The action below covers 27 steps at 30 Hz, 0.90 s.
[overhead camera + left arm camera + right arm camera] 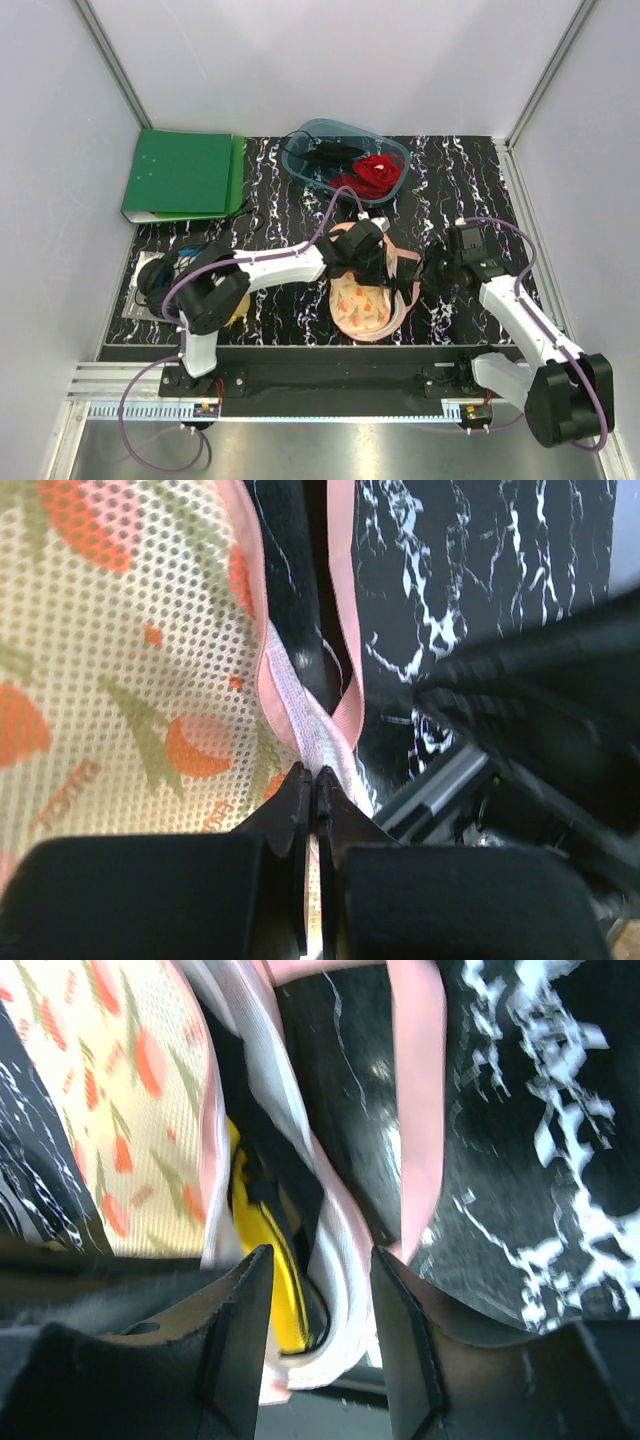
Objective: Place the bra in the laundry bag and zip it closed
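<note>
The laundry bag [362, 308] lies on the desk [270, 200] close to the near edge, about midway along it, with its printed mesh side turned up. In the left wrist view the left fingers [285, 810] are seen closed tight on the pale zip tape at the bag's pink-trimmed rim, next to a loop of pink strap. This grip is judged to anchor the rim so the zip can be drawn against it.

The right fingers [240, 1320] stand apart, straddling the rim on the bag's right side. The pale lining and trim lie between them, and no firm pinch is visible. They are probably placed to tuck the contents in or to find the zip pull, which cannot be made out.

The bra [258, 1222] is inside the bag. A strip of yellow cup and a black strap show through the gap between the two halves, so the bag is not yet zipped along this stretch. How much of the zip is closed elsewhere cannot be told.

At the far edge a blue-grey tub [345, 123] holds a red garment [378, 172] and a black garment [325, 153]. A green binder [180, 175] lies at the far left corner.
</note>
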Tool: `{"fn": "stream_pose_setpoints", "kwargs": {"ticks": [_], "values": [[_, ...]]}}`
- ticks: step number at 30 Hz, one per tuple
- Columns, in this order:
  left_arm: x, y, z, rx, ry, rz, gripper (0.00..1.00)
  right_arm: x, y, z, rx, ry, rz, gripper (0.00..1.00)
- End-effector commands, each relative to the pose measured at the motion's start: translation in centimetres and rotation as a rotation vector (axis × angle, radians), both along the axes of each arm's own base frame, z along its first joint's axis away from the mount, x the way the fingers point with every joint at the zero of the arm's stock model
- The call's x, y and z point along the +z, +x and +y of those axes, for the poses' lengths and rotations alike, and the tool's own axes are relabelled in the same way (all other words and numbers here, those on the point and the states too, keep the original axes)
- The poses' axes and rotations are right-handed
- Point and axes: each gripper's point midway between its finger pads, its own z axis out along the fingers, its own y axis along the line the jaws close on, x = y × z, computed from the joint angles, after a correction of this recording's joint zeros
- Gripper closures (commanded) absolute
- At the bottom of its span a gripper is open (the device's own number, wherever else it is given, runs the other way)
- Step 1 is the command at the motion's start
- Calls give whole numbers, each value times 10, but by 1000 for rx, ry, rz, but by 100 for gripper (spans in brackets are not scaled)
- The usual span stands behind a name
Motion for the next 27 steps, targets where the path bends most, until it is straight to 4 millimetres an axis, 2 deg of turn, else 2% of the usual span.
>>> {"fn": "stream_pose_setpoints", "kwargs": {"ticks": [1, 3, 4, 5, 6, 7, 8, 10, 11, 12, 13, 14, 15, 16, 17, 19, 20, 23, 27], "values": [[28, 23, -35, 28, -123, -63, 93, -1, -23, 2, -17, 20, 75, 48], [26, 28, -33, 46, -109, -85, 82, 1, -27, 7, -60, 64, 86, 44], [29, 29, -32, 44, -108, -98, 77, -6, -32, 7, -79, 77, 99, 43], [32, 32, -30, 44, -108, -110, 59, 0, -33, 11, -84, 121, 66, 41], [35, 30, -28, 17, -102, -123, 50, 4, -30, 14, -93, 155, 31, 40], [51, 30, -24, 6, -119, -155, 44, -2, -35, 16, -117, 187, 45, 40], [57, 27, -17, -2, -113, -173, 30, 4, -37, 20, -104, 221, 17, 39], [70, 21, -3, -36, -103, -224, 20, 6, -40, 22, -87, 236, 10, 31], [98, 18, 8, -40, -138, -266, 14, 8, -45, 27, -65, 263, 16, 27], [87, 12, 24, -50, -100, -260, 11, 9, -47, 30, -55, 281, 19, 20], [91, 9, 34, -50, -108, -266, 9, 9, -51, 33, -43, 300, 30, 12], [108, 14, 50, -25, -139, -289, 9, 14, -55, 38, -17, 334, 32, 1], [90, 8, 67, -25, -123, -255, 9, 15, -56, 40, -19, 354, 35, 0], [87, 12, 79, -1, -126, -252, 9, 14, -58, 41, -11, 362, 35, 0], [80, 26, 99, 50, -132, -235, 9, 17, -60, 42, -4, 370, 25, 1], [64, 32, 121, 93, -185, -195, 11, 11, -61, 42, -16, 375, 37, 0], [60, 51, 139, 154, -196, -181, 12, 9, -63, 44, -7, 386, 57, 0], [48, 69, 151, 175, -221, -151, 12, -6, -68, 47, -11, 388, 137, 0], [37, 90, 150, 188, -211, -130, 10, -25, -68, 36, -111, 335, 171, 0]]}}
